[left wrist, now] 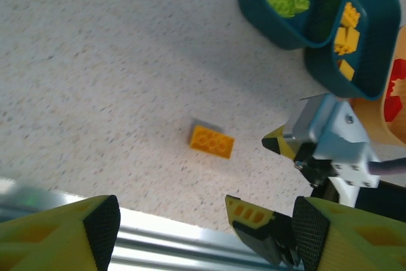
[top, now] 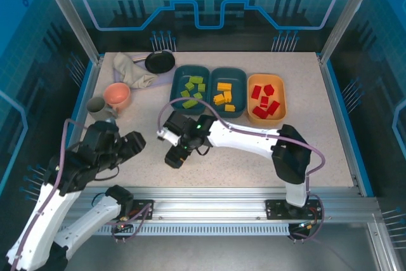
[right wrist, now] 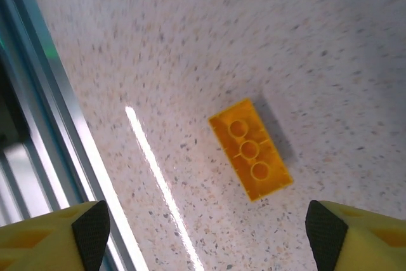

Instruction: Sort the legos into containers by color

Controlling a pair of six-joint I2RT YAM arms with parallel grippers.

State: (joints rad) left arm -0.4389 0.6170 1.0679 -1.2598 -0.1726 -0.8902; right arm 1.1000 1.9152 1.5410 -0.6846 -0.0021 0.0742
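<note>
One yellow-orange lego (right wrist: pixel 250 149) lies studs-down on the speckled table, just ahead of my right gripper (right wrist: pixel 208 233), which is open and holds nothing. The same brick (left wrist: pixel 212 141) lies between my open, empty left gripper (left wrist: pixel 203 233) and the right gripper (left wrist: pixel 266 182). From above, the right gripper (top: pixel 174 155) hangs low over the table's front middle and the left gripper (top: pixel 136 144) sits to its left. At the back stand three containers: a teal tub (top: pixel 179 74) with green legos (top: pixel 192 88), a teal tub (top: pixel 240 75) with yellow-orange legos (top: pixel 223 93), and a yellow-orange tub (top: pixel 280 90) with red legos (top: pixel 265 101).
A pink bowl (top: pixel 117 95), a grey cup (top: pixel 96 106), a crumpled cloth (top: pixel 133 71) and a small black pan (top: pixel 160 61) crowd the back left. A metal rail (top: pixel 209 195) runs along the near edge, close to the loose brick.
</note>
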